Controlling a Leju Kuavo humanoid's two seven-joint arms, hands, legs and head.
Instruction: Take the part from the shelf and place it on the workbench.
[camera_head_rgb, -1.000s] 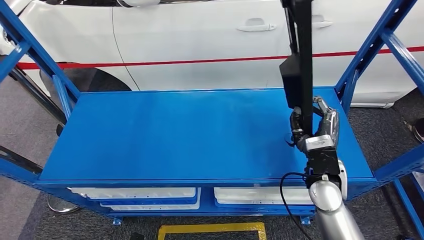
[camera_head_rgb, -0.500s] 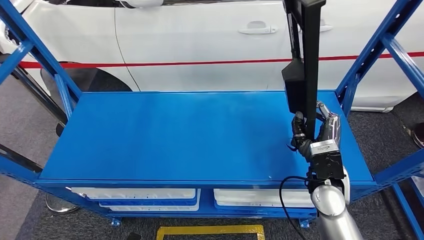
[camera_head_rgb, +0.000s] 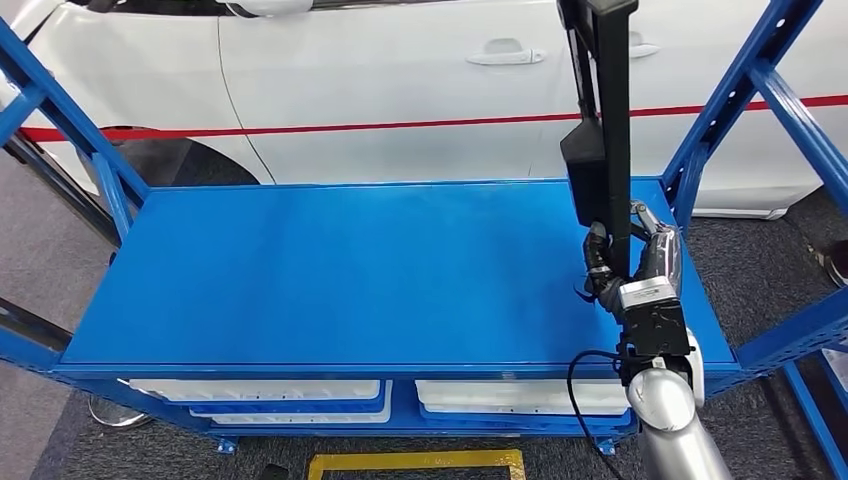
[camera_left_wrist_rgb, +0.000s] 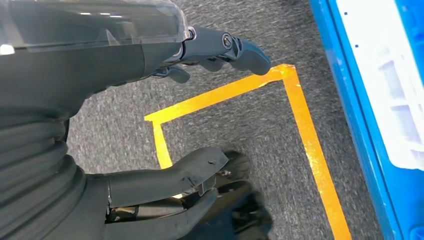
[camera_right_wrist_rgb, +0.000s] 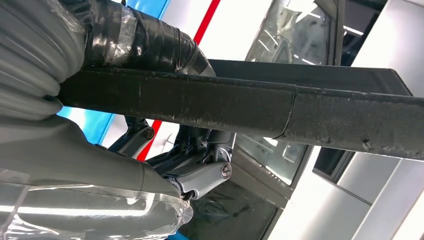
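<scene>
Right hand grips the long black part near its lower end, holding it upright above the shelf's right edge, seemingly for carrying clear, while the left hand hangs slack, holding nothing.

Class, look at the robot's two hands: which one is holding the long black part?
The right hand, raised over the blue shelf, grips the long black part upright. The left hand hangs over the floor, holding nothing.
</scene>
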